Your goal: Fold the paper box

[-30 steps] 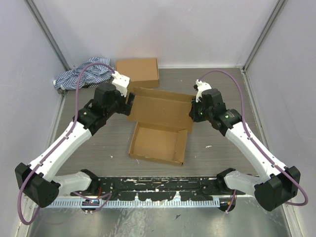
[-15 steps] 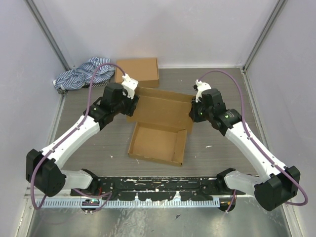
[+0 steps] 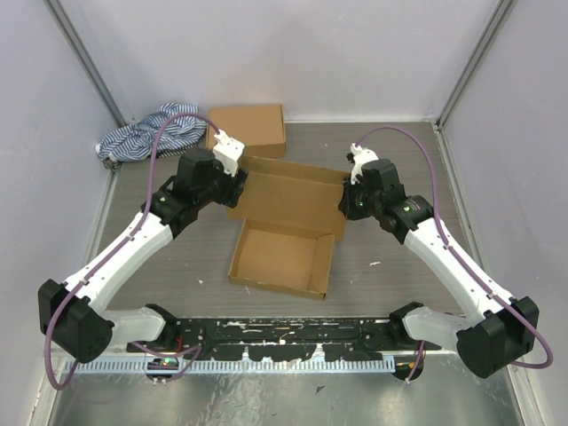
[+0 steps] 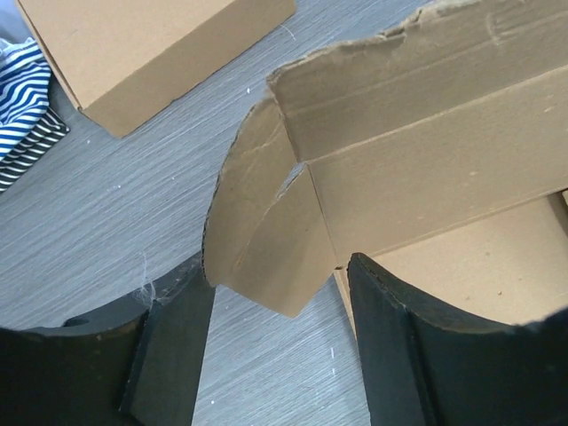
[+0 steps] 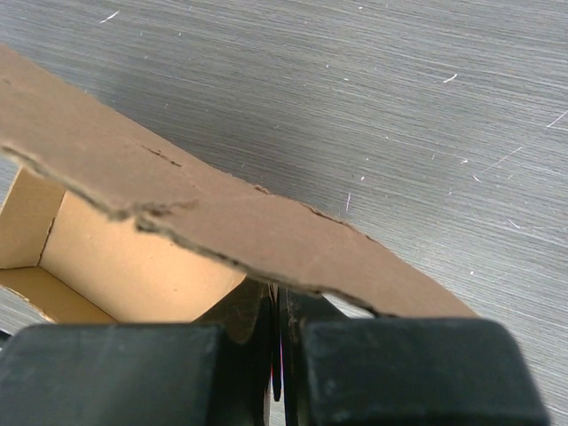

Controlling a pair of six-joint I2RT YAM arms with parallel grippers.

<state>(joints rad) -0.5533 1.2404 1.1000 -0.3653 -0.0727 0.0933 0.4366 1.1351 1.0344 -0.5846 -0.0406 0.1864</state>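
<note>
The open brown paper box has its tray [image 3: 282, 259] flat on the table and its lid [image 3: 293, 197] raised behind it. My left gripper [image 3: 238, 183] is open at the lid's left corner. In the left wrist view the lid's rounded side flap [image 4: 257, 240] hangs between my left gripper's [image 4: 280, 342] spread fingers, its left edge meeting the left finger. My right gripper [image 3: 347, 204] is shut on the lid's right side flap. In the right wrist view my right gripper [image 5: 280, 355] has its jaws closed, with the lid's edge [image 5: 266, 240] across them and the tray's inside [image 5: 106, 275] below left.
A second, folded brown box [image 3: 247, 130] lies at the back, also in the left wrist view [image 4: 151, 44]. A blue-and-white striped cloth [image 3: 146, 133] lies at the back left. Grey walls enclose the table on three sides.
My left arm has moved only a little, its open gripper still at the lid's left corner. The right arm and the box have hardly moved.
</note>
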